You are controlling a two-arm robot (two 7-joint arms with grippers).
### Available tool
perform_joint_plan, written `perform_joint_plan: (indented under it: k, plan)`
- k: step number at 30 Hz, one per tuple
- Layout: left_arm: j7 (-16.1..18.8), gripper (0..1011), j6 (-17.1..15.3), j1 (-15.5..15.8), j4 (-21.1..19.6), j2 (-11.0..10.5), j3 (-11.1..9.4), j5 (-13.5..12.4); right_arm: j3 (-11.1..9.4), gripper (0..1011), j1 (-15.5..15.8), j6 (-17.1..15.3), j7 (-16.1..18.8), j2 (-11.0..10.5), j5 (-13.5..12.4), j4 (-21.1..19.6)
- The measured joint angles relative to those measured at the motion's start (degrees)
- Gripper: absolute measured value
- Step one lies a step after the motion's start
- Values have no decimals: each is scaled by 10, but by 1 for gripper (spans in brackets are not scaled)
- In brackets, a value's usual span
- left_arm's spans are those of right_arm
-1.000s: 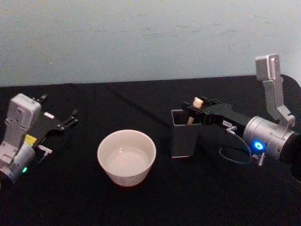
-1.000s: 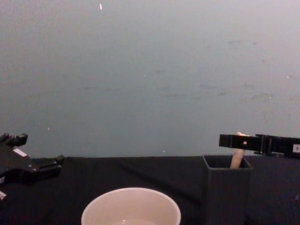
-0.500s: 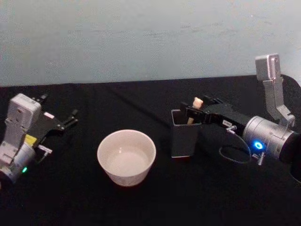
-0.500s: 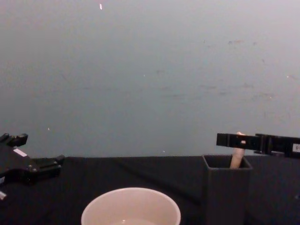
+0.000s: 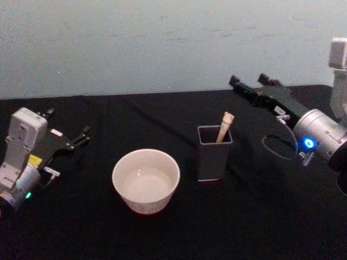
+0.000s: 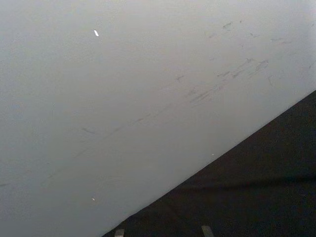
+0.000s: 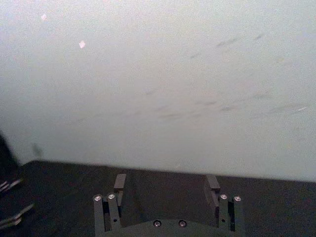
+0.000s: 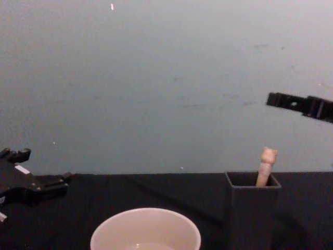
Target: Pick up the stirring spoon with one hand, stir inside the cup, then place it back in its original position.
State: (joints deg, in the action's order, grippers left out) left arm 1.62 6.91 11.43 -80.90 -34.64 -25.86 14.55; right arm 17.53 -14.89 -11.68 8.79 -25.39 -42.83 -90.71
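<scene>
The stirring spoon (image 5: 224, 128) stands upright in the dark grey square holder (image 5: 212, 162), its beige bear-head handle (image 8: 266, 165) sticking out above the holder's (image 8: 252, 213) rim; its bowl is hidden inside. The cream cup (image 5: 145, 203) sits just left of the holder, also low in the chest view as cup (image 8: 145, 224). My right gripper (image 5: 248, 79) hangs open and empty, raised above the table to the back right of the holder; it appears as right gripper (image 8: 283, 100) and right gripper (image 7: 166, 183) with fingers spread. My left gripper (image 5: 68, 122) rests open at the far left.
A black cloth covers the table (image 5: 179, 233), and a pale wall (image 5: 162, 43) rises behind it. The left gripper (image 8: 36, 179) sits low at the chest view's left edge. Open tabletop lies in front of the cup and holder.
My right gripper has let go of the spoon's handle, risen and drawn back to the right. The spoon stays standing in the holder. The left arm has not moved.
</scene>
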Motion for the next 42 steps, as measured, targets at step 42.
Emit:
perform_joint_plan:
  k: [42]
  plan:
    - [0,1001,0,0,0,0,0,0,11,1000,81,85,-53,-16,172,74]
